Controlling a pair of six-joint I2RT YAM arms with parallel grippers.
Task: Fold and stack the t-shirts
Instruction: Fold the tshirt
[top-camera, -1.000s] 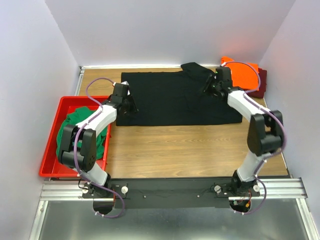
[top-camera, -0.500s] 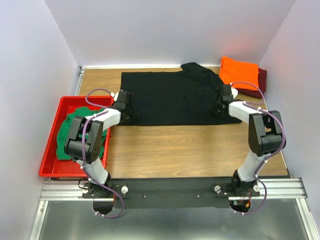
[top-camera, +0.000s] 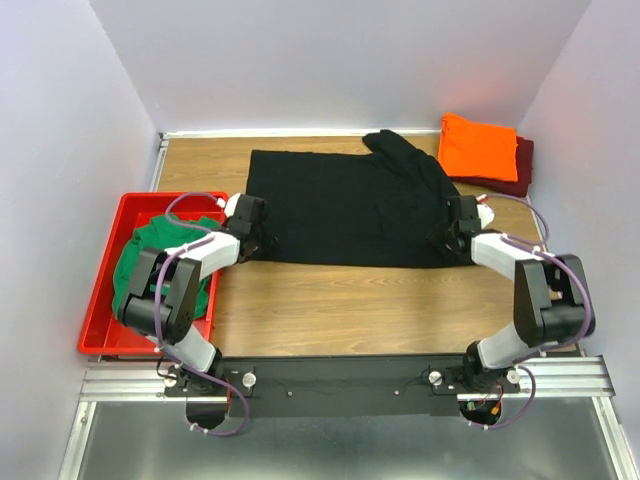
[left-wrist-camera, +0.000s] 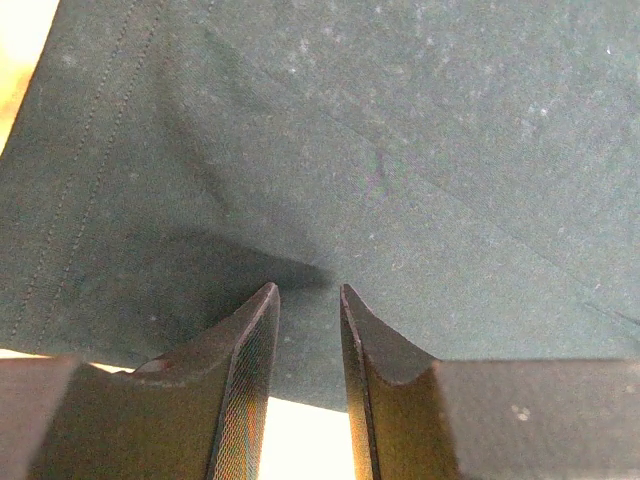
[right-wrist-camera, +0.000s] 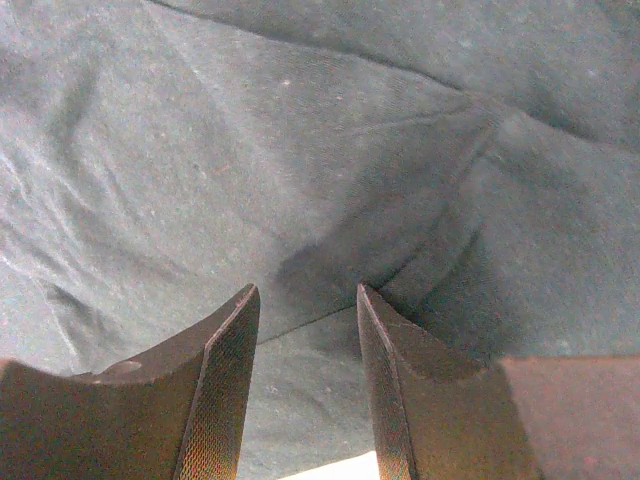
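**A:** Black soft cloth t-shirt (top-camera: 345, 205) is spread flat over the far half of the wooden table (top-camera: 350, 300), with one sleeve bunched up at its far right corner. Left gripper (top-camera: 258, 238) is pinched onto the near left corner and right gripper (top-camera: 452, 238) onto the near right one. The cloth puckers at both sets of tips.

**B:** Yep. The folded bright orange cloth t-shirt (top-camera: 478, 147) sits on the dark maroon t-shirt (top-camera: 522, 165) at far right. The green t-shirt (top-camera: 135, 265) is crumpled in the rigid red plastic tray (top-camera: 100, 300), off to the left.

Overhead plus 2 close-ups of black t-shirt (top-camera: 350, 205)
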